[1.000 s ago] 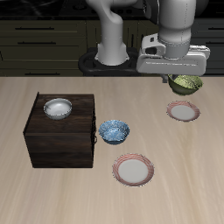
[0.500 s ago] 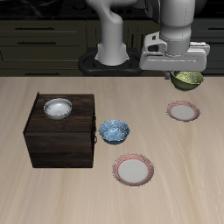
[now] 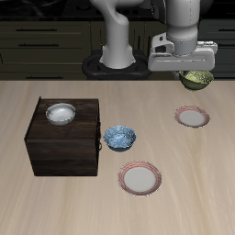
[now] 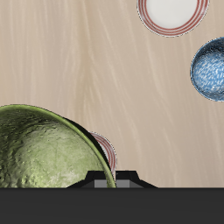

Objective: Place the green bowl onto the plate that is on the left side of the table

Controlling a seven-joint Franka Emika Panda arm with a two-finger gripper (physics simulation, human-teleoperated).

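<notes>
- Nearest the worktop's (image 3: 27, 197) front edge lies one red-rimmed plate (image 3: 139, 177), whitish in the middle and bare. It is the look-alike and not the goal, I judge, since it sits toward the middle and not on the robot's left.
- Just behind it rests a single blue patterned bowl (image 3: 118, 138), close beside the dark wooden box (image 3: 62, 138). It plays no part in this job and sits well apart from the carrying path.
- On top of the box stands one white bowl (image 3: 61, 113), set toward the back of the lid, also uninvolved.
- Farther back lies the plate (image 3: 192, 116) that the task means, empty, with open worktop around it, so a bowl can be set down onto it from above.
- Above and slightly behind this plate hangs the green bowl (image 3: 195, 79), clear of the worktop, carried by the gripper (image 3: 190, 75). In the wrist view the green bowl (image 4: 44, 149) fills the space by the jaws, its speckled inside facing up and the plate's rim (image 4: 106, 150) peeking out beneath it.
- The jaws pinch the bowl at its rim, I judge, since it hangs there unsupported; the contact itself is hidden.
- Count: two plates, three bowls, one box, one gripper.
</notes>
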